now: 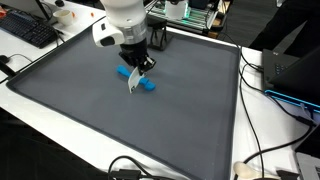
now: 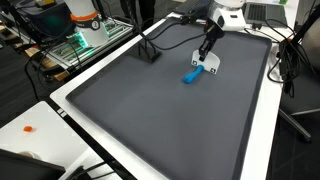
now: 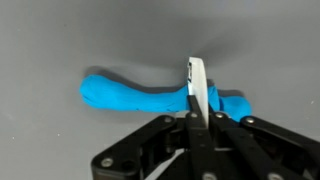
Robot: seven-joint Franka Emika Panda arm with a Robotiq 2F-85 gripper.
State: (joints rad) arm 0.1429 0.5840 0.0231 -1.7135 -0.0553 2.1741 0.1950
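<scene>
The white arm [image 1: 122, 20] hangs in from above, and its bulky last link stands close to upright in both exterior views. Only the lower part of the arm is in frame; the rest is cut off by the picture edge. Under the wrist sits the black gripper [image 1: 138, 70], pointing downward with a slight tilt. In the wrist view the gripper [image 3: 195, 118] enters from the bottom edge. Its black linkage bars slope inward from either side and meet at the middle. The jaws are pressed together, clamped flat on a thin white blade [image 3: 196, 85] that sticks out past the fingertips.
</scene>
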